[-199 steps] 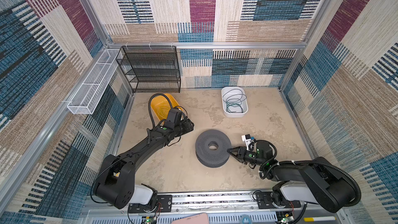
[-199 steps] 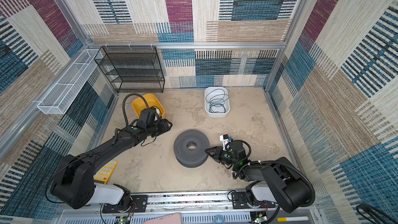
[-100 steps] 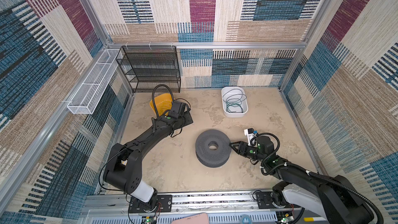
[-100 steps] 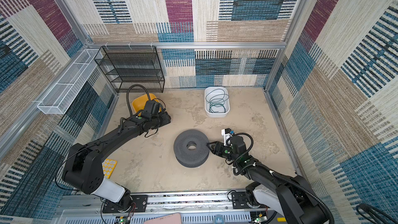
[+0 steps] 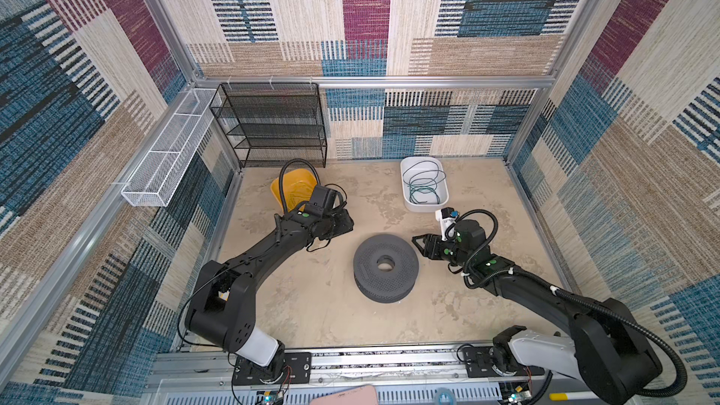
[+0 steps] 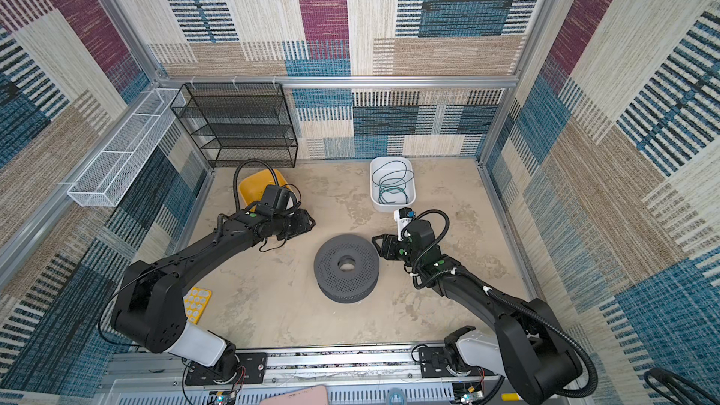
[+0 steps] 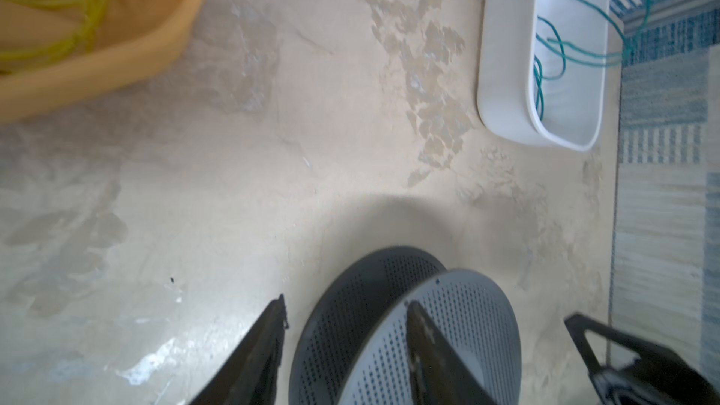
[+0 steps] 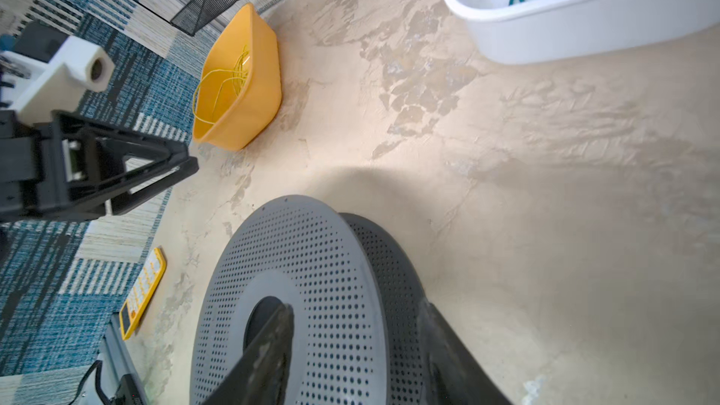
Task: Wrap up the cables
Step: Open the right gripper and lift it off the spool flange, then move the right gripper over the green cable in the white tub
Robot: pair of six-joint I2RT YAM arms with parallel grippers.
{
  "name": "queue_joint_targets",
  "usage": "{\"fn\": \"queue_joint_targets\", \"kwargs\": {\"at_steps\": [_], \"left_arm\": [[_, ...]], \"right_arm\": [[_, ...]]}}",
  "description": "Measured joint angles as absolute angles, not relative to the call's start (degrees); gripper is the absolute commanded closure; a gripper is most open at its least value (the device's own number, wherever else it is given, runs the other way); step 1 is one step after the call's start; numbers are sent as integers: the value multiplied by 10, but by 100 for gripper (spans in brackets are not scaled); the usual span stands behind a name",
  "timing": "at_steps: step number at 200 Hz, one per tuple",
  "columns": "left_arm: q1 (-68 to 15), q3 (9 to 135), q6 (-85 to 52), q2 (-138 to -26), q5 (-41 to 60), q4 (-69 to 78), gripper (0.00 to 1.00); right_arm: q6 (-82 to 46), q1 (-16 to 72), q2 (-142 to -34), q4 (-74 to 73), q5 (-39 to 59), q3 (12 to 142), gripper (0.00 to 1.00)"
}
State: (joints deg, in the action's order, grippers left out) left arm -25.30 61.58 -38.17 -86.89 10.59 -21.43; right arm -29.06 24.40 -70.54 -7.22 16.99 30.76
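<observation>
Unfolded since the earlier frame, the right arm now sets the right gripper [image 5: 417,247] just beside the grey spool [image 5: 370,266], jaws apart and empty. Farther back, you see the left gripper [image 5: 346,224] near the yellow tub [image 5: 288,185], jaws likewise spread, holding nothing. Locate the cables [image 5: 422,188] coiled loosely in the white tub [image 5: 424,207] at the rear.

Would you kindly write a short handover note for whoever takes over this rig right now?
Left gripper: open, empty, between the yellow tub and the spool.
Right gripper: open, empty, at the spool's rim.
Cables: teal, lying loose in the white tub; spool shows no wire, mid-table.
Done: nothing wound yet.
Left: pick up the cables and wrap them, presumably on the spool.
</observation>
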Motion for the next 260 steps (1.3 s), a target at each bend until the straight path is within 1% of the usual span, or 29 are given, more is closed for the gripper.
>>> {"fn": "queue_joint_targets", "kwargs": {"at_steps": [41,62,87,114,145,170,225,247,260], "left_arm": [[-276,534,-369,-806,141,-215,47],[-282,505,-369,-799,157,-213,47],[-285,500,-366,-801,170,-206,48],[-285,501,-354,-799,172,-195,48],[-285,493,-348,-773,168,-173,48],[-285,471,-347,-735,148,-165,47],[-284,405,-347,-613,104,-171,44],[-284,382,-349,-583,90,-179,44],[-284,378,-350,-572,87,-183,44]], "right_arm": [[-276,244,-731,-56,158,305,48],[-277,244,-723,-49,145,286,48],[-281,244,-699,-25,116,283,48],[-281,244,-677,15,62,328,47],[-284,229,-689,48,-13,406,47],[-294,189,-729,57,-45,486,47],[-308,133,-838,61,-34,608,46],[-310,106,-908,60,-30,662,48],[-309,95,-960,69,-29,706,50]]}}
